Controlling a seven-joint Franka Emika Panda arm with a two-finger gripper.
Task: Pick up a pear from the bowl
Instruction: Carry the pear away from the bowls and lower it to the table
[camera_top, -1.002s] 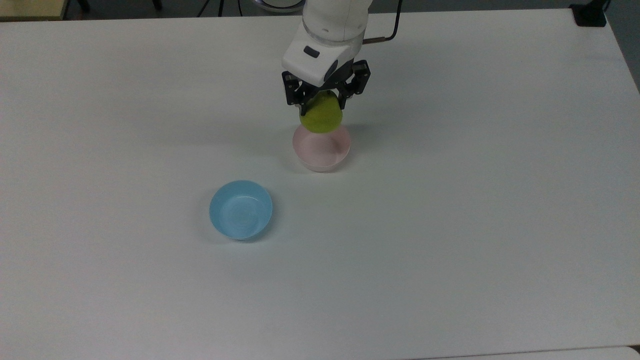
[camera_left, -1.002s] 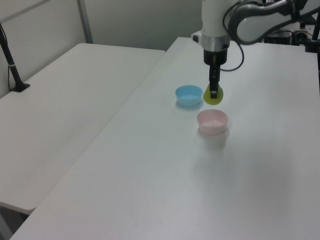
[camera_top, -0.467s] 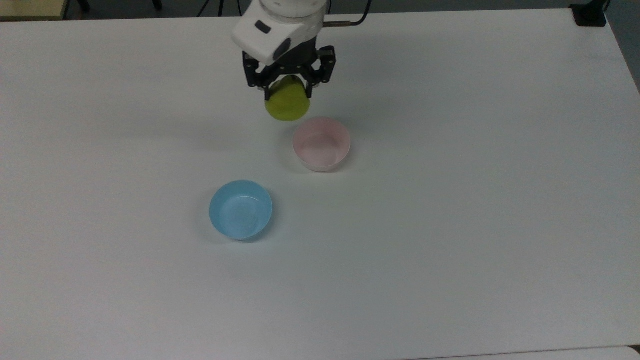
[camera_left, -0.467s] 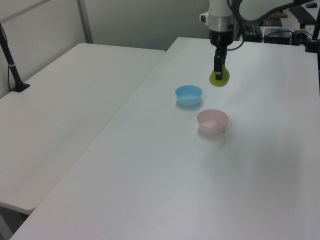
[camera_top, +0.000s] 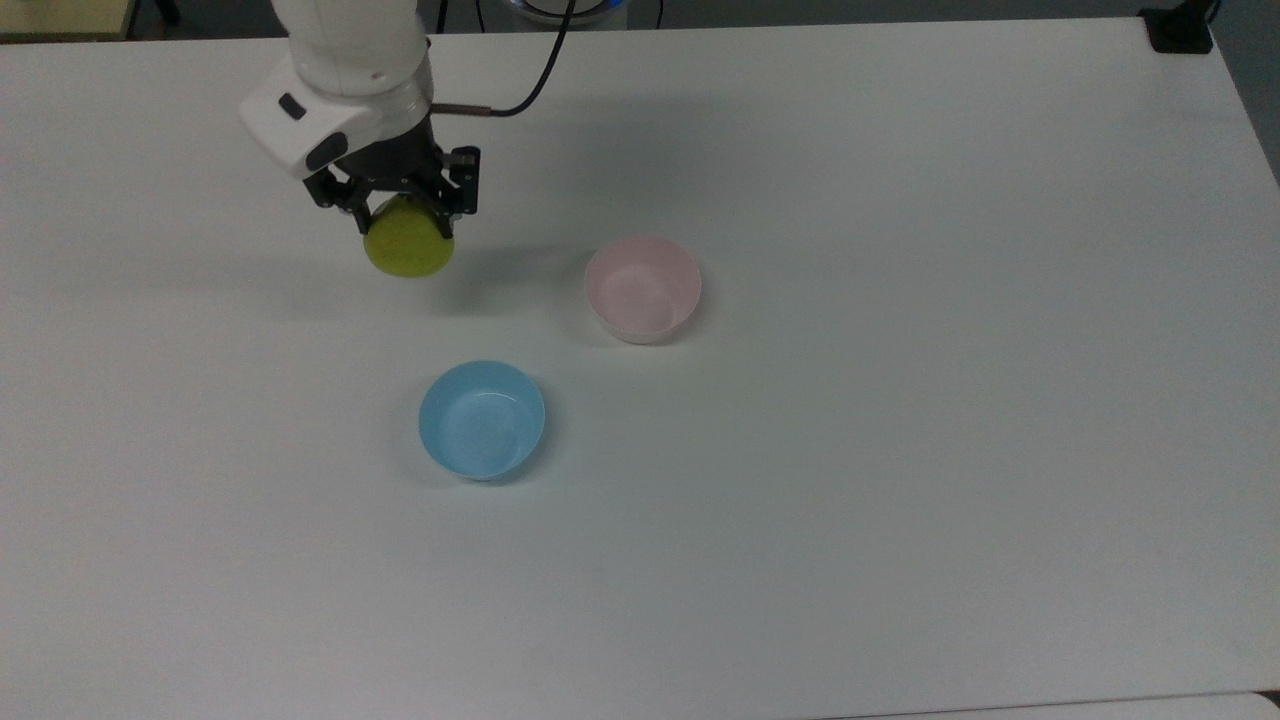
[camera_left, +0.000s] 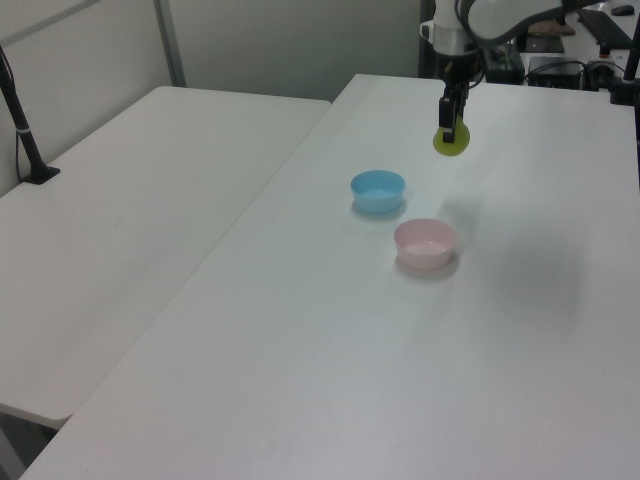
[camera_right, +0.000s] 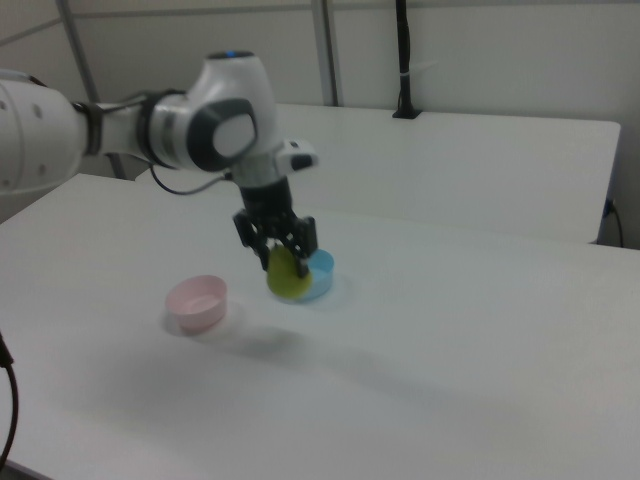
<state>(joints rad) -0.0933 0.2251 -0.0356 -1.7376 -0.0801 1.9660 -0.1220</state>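
Observation:
A yellow-green pear (camera_top: 409, 247) hangs in the air, held by my gripper (camera_top: 400, 222), which is shut on its upper part. In the top view it is well to the left of the pale pink bowl (camera_top: 643, 288), above bare table. The pink bowl holds nothing. In the left view the pear (camera_left: 453, 143) hangs from the gripper (camera_left: 449, 130) beyond the pink bowl (camera_left: 425, 243). In the right view the pear (camera_right: 288, 275) sits under the gripper (camera_right: 283, 255), to the right of the pink bowl (camera_right: 197, 302).
A light blue bowl (camera_top: 482, 419) stands empty on the white table (camera_top: 900, 450), nearer the front than the pink one; in the right view the blue bowl (camera_right: 321, 276) is partly behind the pear. A second white table (camera_left: 130, 200) adjoins in the left view.
The gripper has carried the pear from above the pink bowl's far rim well to the top view's left, away from the bowl. Both bowls have stayed put.

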